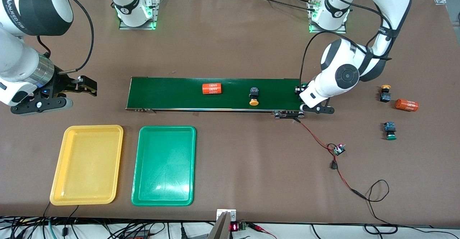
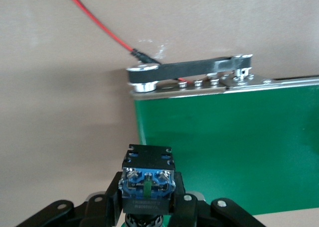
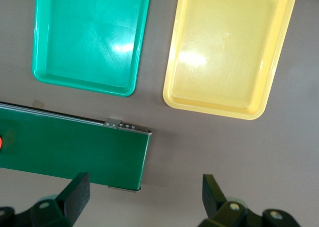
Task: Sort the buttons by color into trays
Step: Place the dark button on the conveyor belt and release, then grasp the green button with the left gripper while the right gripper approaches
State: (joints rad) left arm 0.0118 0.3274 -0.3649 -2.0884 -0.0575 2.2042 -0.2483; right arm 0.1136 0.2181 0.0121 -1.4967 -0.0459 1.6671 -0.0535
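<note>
My left gripper is shut on a button, a black-and-blue block, over the conveyor belt's end toward the left arm. The front view shows a bit of this button's green cap beside the wrist. A yellow-capped button lies on the belt. Another yellow button and a green one sit on the table toward the left arm's end. My right gripper hangs open and empty over bare table off the belt's other end. The yellow tray and green tray hold nothing.
An orange cylinder with white print lies on the belt, and a second one lies on the table by the loose buttons. A small circuit board with red and black wires trails from the belt's drive toward the front edge.
</note>
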